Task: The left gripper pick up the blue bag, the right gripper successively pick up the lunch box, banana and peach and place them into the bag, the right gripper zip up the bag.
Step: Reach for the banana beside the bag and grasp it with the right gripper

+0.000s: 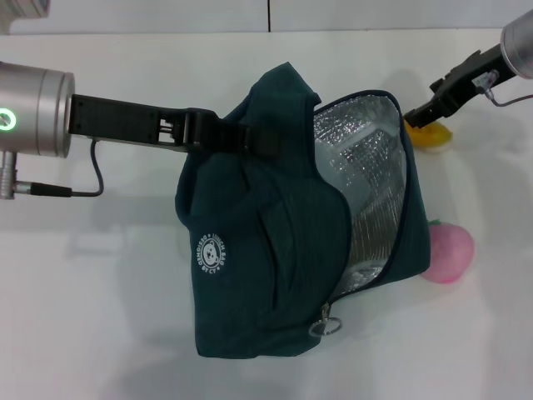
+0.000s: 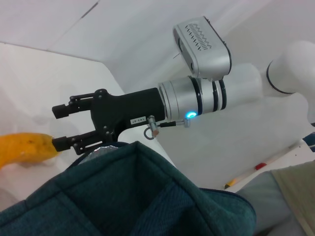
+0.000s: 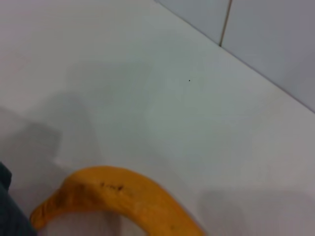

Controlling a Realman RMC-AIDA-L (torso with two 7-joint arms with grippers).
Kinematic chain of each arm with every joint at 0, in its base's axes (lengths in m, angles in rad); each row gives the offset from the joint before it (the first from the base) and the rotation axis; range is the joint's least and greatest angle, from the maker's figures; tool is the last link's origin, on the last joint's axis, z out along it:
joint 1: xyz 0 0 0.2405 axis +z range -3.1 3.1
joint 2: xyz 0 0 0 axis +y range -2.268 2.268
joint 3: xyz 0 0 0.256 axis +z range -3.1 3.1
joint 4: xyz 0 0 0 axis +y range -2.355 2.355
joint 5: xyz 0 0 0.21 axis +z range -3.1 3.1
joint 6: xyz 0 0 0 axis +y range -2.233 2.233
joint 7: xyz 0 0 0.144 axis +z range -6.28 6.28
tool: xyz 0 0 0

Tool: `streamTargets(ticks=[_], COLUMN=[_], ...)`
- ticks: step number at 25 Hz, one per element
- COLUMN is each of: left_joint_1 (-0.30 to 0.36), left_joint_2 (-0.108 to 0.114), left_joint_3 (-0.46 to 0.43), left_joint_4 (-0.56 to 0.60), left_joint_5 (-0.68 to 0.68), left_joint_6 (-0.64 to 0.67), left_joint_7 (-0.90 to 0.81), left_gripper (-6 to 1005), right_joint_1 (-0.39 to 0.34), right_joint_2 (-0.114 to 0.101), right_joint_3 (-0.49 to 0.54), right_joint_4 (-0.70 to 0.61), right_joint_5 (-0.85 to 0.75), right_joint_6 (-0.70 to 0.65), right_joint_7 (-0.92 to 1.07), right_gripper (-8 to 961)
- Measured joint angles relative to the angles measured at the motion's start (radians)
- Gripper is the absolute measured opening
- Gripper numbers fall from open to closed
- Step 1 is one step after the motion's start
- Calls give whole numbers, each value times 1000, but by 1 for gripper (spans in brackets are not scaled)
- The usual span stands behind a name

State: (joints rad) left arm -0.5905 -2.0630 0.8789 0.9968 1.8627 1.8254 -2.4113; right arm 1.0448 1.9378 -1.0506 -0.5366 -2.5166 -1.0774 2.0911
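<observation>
The blue bag (image 1: 275,225) hangs from my left gripper (image 1: 204,132), which is shut on one of its strap handles. The bag's mouth faces right, showing the silver lining (image 1: 366,183), and the zipper ring (image 1: 325,323) hangs low. My right gripper (image 1: 423,102) is open just right of the bag's mouth, above the banana (image 1: 433,135). The left wrist view shows its fingers (image 2: 64,110) apart, next to the banana's end (image 2: 24,150), over the bag's rim (image 2: 138,196). The banana also shows at the bottom of the right wrist view (image 3: 123,196). The peach (image 1: 450,254) lies beside the bag's lower right. The lunch box is hidden.
The white table (image 1: 100,317) stretches to the left of and in front of the bag. A white wall with a seam (image 1: 268,15) runs along the back. The left arm's cable (image 1: 92,179) hangs beside the bag.
</observation>
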Motion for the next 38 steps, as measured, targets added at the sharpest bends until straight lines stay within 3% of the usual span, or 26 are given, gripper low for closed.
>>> streamTargets(ticks=[38], left_joint_1=[-8], left_joint_2=[-11], left_joint_3=[0], left_joint_4=[-3], left_joint_5=[-1], left_joint_6=[0], left_joint_7=[0], left_gripper=[44], right_joint_1=[-28], right_joint_2=[22], right_joint_3=[0], right_joint_4=[84], right_joint_5=[-3], right_joint_6=[94], right_joint_7=[-88], right_gripper=[721])
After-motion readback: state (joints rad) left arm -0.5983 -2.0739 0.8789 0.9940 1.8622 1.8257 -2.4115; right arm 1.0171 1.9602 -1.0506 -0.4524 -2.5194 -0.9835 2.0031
